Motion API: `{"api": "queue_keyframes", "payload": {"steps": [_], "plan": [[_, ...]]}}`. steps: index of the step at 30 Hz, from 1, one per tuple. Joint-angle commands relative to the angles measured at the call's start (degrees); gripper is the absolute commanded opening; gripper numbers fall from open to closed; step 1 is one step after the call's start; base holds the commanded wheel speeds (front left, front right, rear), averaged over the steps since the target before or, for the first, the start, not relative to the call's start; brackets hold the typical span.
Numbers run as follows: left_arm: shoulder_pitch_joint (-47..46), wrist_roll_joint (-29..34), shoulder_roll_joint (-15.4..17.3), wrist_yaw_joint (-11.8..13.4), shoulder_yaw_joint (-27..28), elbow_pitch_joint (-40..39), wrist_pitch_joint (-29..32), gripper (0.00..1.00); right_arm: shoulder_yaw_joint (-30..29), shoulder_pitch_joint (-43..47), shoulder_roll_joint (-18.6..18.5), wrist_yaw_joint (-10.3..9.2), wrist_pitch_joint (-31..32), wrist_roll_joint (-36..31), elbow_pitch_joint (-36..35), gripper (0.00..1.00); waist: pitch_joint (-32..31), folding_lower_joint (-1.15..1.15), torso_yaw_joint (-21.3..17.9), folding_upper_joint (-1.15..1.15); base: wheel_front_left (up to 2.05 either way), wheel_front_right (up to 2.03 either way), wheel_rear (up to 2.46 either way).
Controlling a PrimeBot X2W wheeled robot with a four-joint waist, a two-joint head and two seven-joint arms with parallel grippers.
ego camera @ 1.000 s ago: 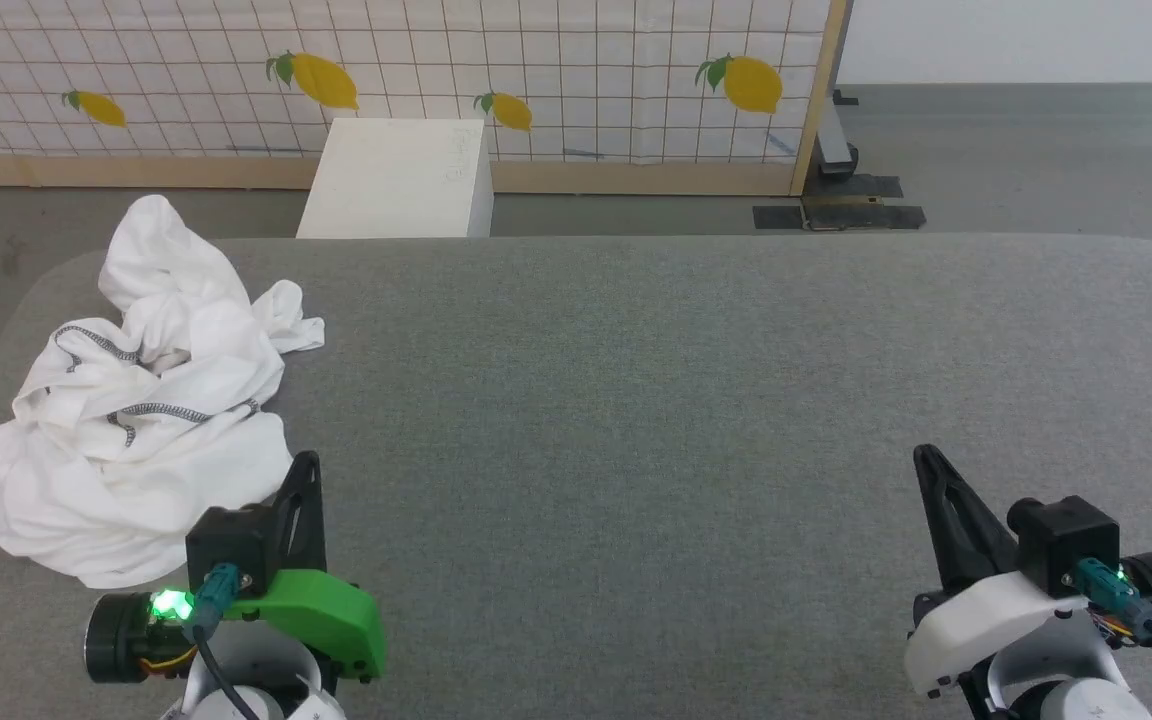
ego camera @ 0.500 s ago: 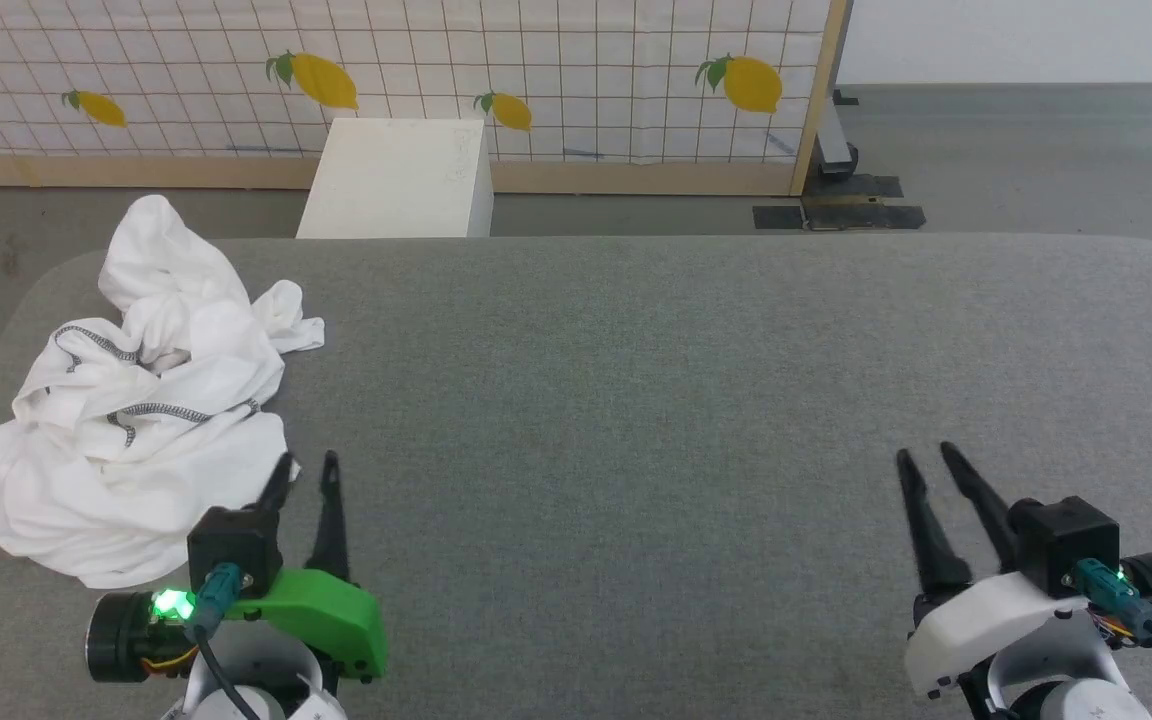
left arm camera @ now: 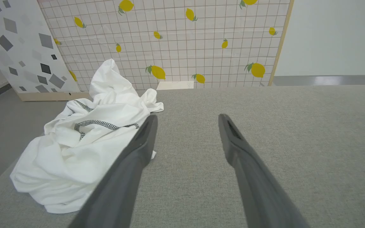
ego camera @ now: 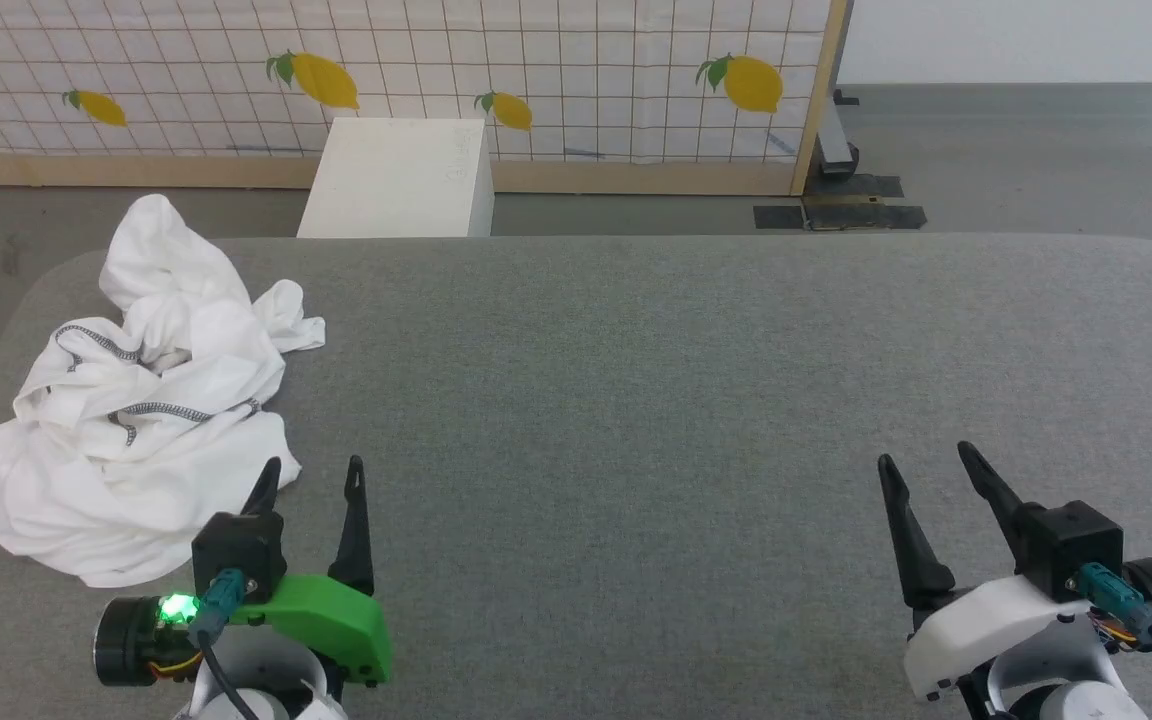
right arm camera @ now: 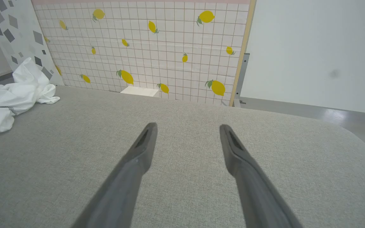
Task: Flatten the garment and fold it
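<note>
L gripper (ego camera: 314, 462), R gripper (ego camera: 923, 454) wide open, empty; L maybe grazing garment (ego camera: 136, 440).

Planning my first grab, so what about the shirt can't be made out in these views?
- Head view: the garment is crumpled; its own folds hide where sleeves and hem run.
- Left wrist view: one finger of the left claw covers its near corner.
- Right wrist view: the picture's left edge cuts it off.

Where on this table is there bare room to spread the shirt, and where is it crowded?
Bare: the table through its middle and right, from the garment across to the rounded right edge, including the stretch between the left pincer and right pincer. Crowded: the left end, where the crumpled garment lies.
</note>
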Motion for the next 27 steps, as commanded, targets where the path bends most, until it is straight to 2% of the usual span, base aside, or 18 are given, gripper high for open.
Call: {"api": "queue_keyframes", "payload": {"steps": [1,11,27], "plan": [[0.0,-0.44,-0.01,0.57,-0.07,0.39,-0.61,1.0,0.13,0.42,0.0,-0.01,-0.66,0.8,0.35,1.0,0.0,0.0,0.14,0.0,0.0,0.0,0.0],[-0.14,-1.06,0.08,1.0,0.01,1.09,-1.79,1.0,0.32,0.3,0.01,-0.02,-1.84,2.12,1.15,1.0,0.2,0.0,1.74,0.0,0.0,0.0,0.0],[-0.26,-2.13,0.03,1.52,0.14,2.46,-3.67,1.0,0.93,-0.32,0.01,-0.03,-3.73,4.27,3.18,1.0,0.6,0.0,6.85,0.0,0.0,0.0,0.0]]}}
